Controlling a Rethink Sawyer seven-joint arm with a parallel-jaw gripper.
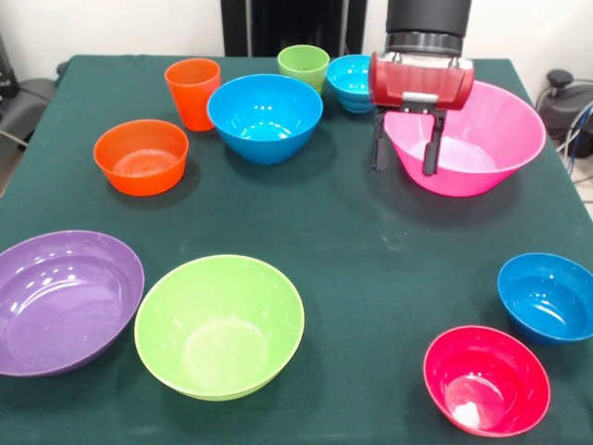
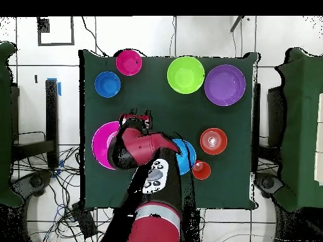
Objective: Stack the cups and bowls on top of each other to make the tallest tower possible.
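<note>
Gripper [image 1: 406, 148] hangs at the pink bowl [image 1: 491, 139], jaws spread wide outside its near rim, gripping nothing. Pink bowl sits alone on the counter [image 1: 352, 241]; the cups and other bowls lie scattered, unstacked.

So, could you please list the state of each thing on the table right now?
gripper: open, outside the pink bowl's rim
pink bowl: upright, empty
large blue bowl: upright, empty
orange cup: upright, standing alone
green cup: upright
orange bowl: upright, empty
</note>
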